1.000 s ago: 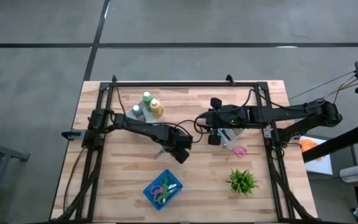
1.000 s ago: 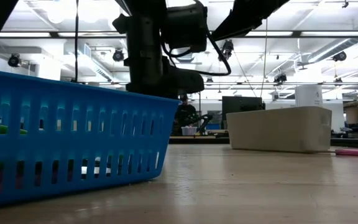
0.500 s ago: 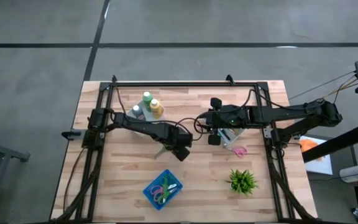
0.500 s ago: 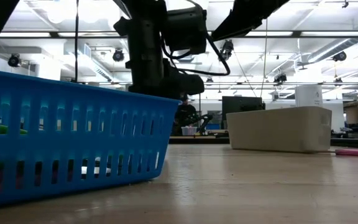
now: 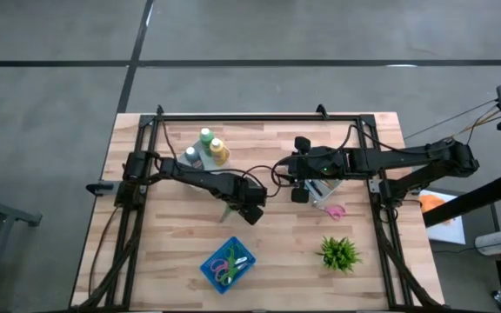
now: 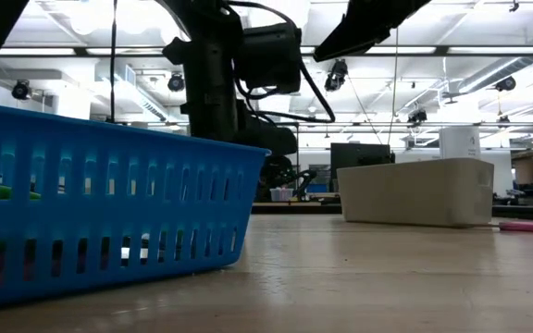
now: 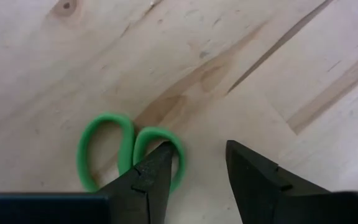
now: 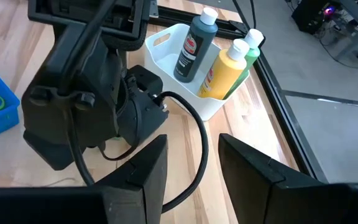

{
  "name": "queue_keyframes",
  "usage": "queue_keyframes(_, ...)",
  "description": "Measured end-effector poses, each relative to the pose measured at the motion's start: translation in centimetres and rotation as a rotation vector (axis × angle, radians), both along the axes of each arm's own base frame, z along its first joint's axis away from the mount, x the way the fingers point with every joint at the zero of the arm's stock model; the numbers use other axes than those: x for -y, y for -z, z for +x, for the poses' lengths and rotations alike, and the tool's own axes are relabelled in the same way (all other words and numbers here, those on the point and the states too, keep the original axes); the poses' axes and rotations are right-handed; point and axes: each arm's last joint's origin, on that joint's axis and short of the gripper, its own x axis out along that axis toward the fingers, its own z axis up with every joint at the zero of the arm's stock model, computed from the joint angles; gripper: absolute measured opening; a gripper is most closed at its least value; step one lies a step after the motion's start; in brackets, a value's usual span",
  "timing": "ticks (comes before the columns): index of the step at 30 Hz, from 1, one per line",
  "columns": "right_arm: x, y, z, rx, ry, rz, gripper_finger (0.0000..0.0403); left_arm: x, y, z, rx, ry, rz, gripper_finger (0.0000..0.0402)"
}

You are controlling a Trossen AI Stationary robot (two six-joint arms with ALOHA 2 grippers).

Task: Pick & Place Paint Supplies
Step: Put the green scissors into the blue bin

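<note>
Now left end effector (image 7: 194, 171) shifted slightly, fingers apart over green scissors (image 7: 126, 149), right end effector (image 8: 191, 165) unchanged, apart.

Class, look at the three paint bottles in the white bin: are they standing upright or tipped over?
Upright. The three paint bottles stand in the white bin with their caps pointing up, leaning only slightly against each other.

Three squeeze bottles stand together in one white bin (image 8: 166, 38): a dark grey bottle (image 8: 193, 41), a yellow-orange bottle (image 8: 224, 67) and a green bottle (image 8: 250, 45). One green-handled pair of scissors (image 7: 128, 152) lies under the left end effector (image 7: 199, 168). One blue basket (image 5: 228, 263), one potted plant (image 5: 339, 252).
</note>
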Motion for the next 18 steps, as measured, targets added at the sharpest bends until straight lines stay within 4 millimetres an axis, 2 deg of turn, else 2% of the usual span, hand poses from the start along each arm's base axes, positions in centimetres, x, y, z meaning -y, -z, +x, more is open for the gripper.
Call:
queue_keyframes(3,0.00,0.01,0.00,0.000,0.000,0.000,0.0143,-0.01,0.12,0.00,-0.004,0.000,0.004,0.0134)
queue_keyframes(15,-0.01,0.01,0.00,0.000,0.000,0.000,0.0143,-0.01,0.32,-0.04,0.002,-0.003,0.001,0.0011)
queue_keyframes(18,0.00,0.00,0.01,0.000,0.000,0.000,0.0143,0.00,0.32,-0.06,0.001,-0.003,-0.001,0.0006)
